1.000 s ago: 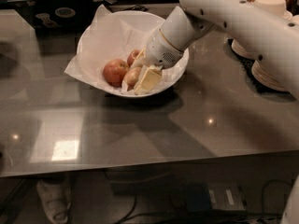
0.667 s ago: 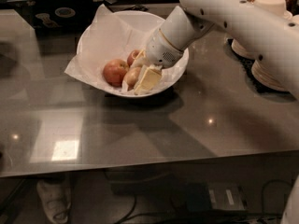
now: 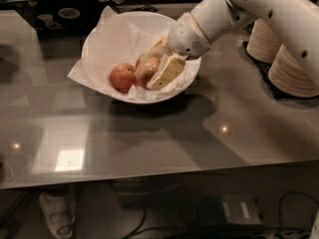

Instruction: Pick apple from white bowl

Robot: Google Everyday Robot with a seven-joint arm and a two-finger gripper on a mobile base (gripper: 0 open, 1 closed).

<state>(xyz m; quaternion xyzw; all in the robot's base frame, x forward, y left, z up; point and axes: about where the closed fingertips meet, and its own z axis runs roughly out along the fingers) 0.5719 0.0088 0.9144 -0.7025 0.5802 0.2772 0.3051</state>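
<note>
Reaching in from the upper right, the white arm (image 3: 269, 9) crosses the far right part of the grey table (image 3: 149, 143) and ends in the white bowl (image 3: 99, 34). The near half of the table is open surface up to its front edge, below which cables and a shoe (image 3: 57, 210) show on the floor. To the left of the bowl the surface is also bare. To the right, two stacks of small bowls (image 3: 294, 68) stand on a dark mat near the table's right edge, close under the arm. A dark laptop (image 3: 60, 16) lies along the far edge, just behind the bowl.

The bowl is lined with a paper sheet (image 3: 82, 76) whose corners overhang the rim. Inside, the gripper (image 3: 148, 71) sits right of centre, its two cream fingers (image 3: 167, 72) clasping the apple (image 3: 144, 68) from either side. A second apple (image 3: 122, 76) lies just beside it to the left, and part of a third (image 3: 139, 59) shows behind
</note>
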